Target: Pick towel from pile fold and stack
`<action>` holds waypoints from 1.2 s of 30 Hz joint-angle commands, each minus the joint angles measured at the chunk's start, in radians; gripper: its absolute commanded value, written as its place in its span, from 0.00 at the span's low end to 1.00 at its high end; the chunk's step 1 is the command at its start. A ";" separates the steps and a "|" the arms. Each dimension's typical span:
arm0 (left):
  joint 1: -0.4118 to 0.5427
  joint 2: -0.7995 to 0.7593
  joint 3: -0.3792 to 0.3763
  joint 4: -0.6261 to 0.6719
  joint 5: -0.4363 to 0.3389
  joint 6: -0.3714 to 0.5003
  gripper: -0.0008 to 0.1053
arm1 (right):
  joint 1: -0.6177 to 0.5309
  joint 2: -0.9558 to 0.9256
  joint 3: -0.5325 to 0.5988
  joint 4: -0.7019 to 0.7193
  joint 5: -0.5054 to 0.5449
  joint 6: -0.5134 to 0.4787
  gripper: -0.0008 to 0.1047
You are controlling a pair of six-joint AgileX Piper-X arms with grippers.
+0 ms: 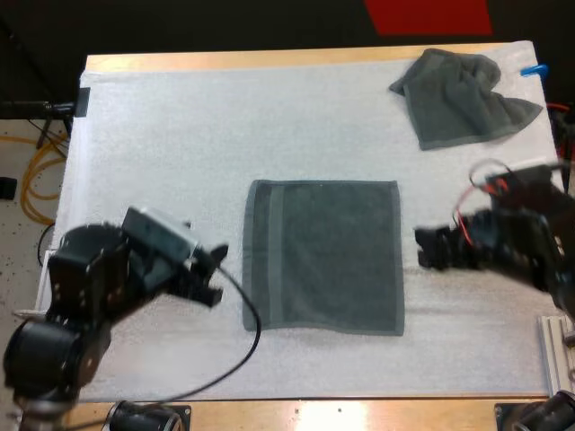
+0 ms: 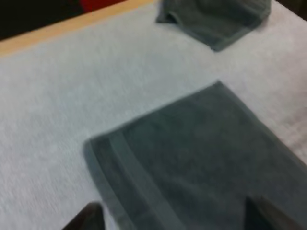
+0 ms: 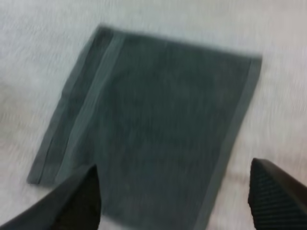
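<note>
A dark grey-green towel [image 1: 323, 256] lies spread flat in the middle of the white mat, a band along its left edge. A second towel [image 1: 463, 99] sits crumpled at the far right corner of the mat. My left gripper [image 1: 214, 274] hovers just left of the flat towel, open and holding nothing. My right gripper [image 1: 424, 249] hovers just right of that towel, open too. From the left wrist, the flat towel [image 2: 201, 158] lies under the spread fingers [image 2: 86, 218], with the crumpled towel [image 2: 216, 19] beyond. From the right wrist, the flat towel [image 3: 153, 124] lies between wide-apart fingertips [image 3: 271, 194].
The white mat [image 1: 180, 144] covers most of the wooden table [image 1: 269, 59]. A metal bracket [image 1: 557, 346] stands at the mat's right near edge. Yellow cables [image 1: 40, 171] lie on the floor off the left side.
</note>
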 commanded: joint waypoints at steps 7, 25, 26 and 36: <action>-0.001 -0.080 -0.007 0.250 0.006 -0.025 0.59 | 0.023 -0.197 0.203 0.096 -0.001 0.166 0.61; -0.001 -0.099 0.214 0.244 0.006 -0.030 0.59 | 0.021 -0.176 0.695 -0.210 -0.168 0.398 0.51; -0.001 -0.099 0.214 0.240 0.006 -0.030 0.59 | 0.021 -0.154 0.718 -0.266 -0.194 0.420 0.49; -0.001 -0.099 0.214 0.226 0.007 -0.030 0.59 | 0.021 0.088 0.771 -0.599 -0.273 0.542 0.49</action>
